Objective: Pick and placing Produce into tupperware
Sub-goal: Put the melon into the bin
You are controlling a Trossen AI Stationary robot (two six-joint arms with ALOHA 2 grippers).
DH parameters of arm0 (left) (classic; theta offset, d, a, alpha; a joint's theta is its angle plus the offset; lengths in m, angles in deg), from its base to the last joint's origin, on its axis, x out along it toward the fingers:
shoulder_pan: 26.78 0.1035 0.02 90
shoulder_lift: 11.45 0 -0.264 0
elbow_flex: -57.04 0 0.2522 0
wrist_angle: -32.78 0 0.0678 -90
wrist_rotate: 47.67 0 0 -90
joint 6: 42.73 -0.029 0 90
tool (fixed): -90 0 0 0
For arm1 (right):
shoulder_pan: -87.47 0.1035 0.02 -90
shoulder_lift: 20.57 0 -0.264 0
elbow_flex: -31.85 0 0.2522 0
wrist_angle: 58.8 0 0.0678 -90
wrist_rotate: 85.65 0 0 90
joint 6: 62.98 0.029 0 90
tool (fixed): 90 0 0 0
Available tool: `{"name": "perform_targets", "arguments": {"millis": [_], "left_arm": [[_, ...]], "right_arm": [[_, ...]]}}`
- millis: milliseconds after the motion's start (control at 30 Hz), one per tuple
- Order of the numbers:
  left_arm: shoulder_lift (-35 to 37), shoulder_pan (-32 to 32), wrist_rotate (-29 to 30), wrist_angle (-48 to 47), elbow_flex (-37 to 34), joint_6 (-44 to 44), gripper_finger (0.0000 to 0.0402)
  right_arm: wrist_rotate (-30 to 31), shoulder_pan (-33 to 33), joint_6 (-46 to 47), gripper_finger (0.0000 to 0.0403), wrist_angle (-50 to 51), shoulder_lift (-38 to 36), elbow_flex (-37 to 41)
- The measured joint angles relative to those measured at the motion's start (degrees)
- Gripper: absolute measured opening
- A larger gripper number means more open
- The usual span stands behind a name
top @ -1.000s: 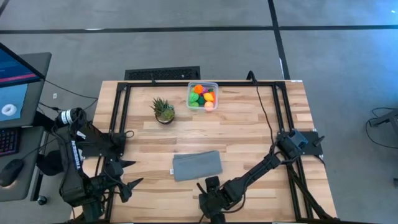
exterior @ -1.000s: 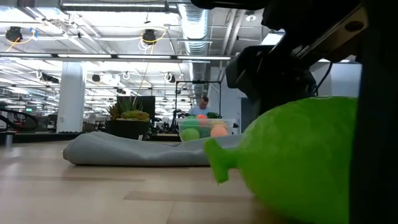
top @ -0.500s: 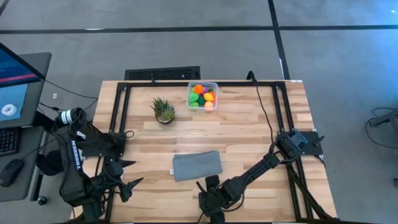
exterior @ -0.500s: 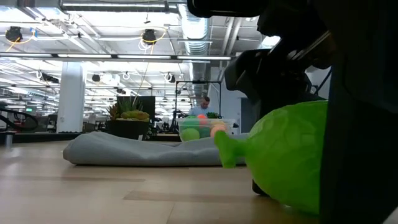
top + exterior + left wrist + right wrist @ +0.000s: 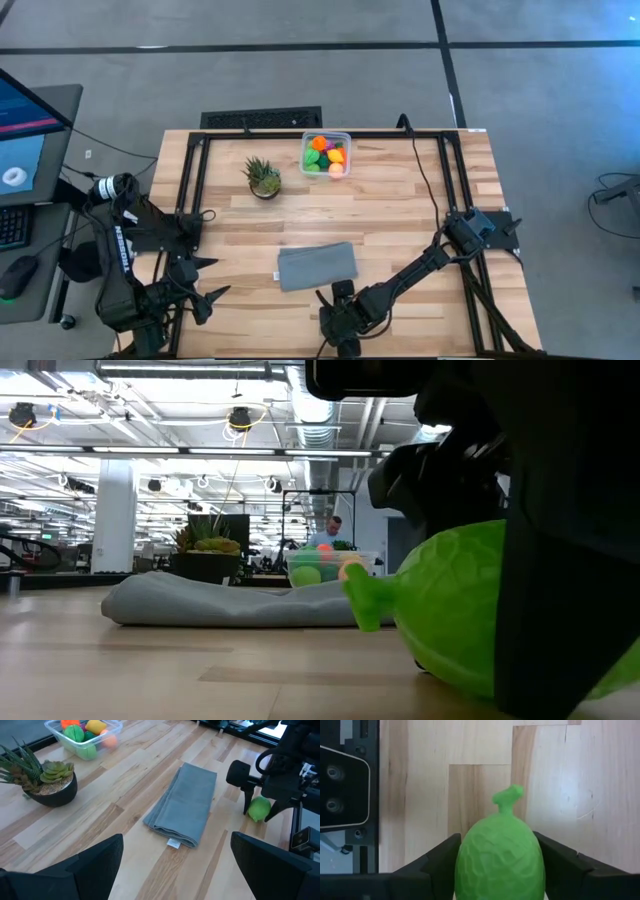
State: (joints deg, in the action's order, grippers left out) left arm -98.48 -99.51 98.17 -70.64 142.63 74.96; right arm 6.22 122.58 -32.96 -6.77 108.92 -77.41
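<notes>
Your right gripper (image 5: 340, 322) sits low at the table's near edge, clamped on a green, wrinkled, egg-shaped toy fruit with a short stem (image 5: 500, 857). In the right wrist view both dark fingers (image 5: 440, 862) press against the fruit's sides, stem pointing away from the wrist. In the low view the green fruit (image 5: 450, 610) looks to be at or just above the wooden tabletop (image 5: 150, 670); contact is hard to tell.

Just beyond the gripper, toward the far edge, lies a flat folded grey cloth (image 5: 317, 265), near but apart from the fruit. Well past the cloth, at the far edge, stands the small clear plastic rectangular tub (image 5: 326, 153), already holding green, orange, yellow and pink toy produce (image 5: 82, 732). Beside the tub, off to the left-arm side, is a spiky green plant in a dark pot (image 5: 263, 178).

Your left gripper (image 5: 195, 290) waits at the near left corner, well apart from everything, fingers (image 5: 95, 857) spread wide and holding nothing.
</notes>
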Motion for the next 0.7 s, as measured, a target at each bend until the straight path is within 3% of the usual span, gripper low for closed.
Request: {"name": "perform_targets", "arguments": {"millis": [267, 700], "left_arm": [[0.00, 0.00, 0.00, -0.03, 0.00, -0.42, 0.0360], [0.00, 0.02, 0.43, -0.05, 0.00, -0.71, 0.0360]], "right_arm": [[0.09, 0.00, 1.28, 0.0230, 2.35, -0.57, 0.15], [1.46, -0.76, 3.19, 0.0232, 7.36, -1.95, 0.33]]}}
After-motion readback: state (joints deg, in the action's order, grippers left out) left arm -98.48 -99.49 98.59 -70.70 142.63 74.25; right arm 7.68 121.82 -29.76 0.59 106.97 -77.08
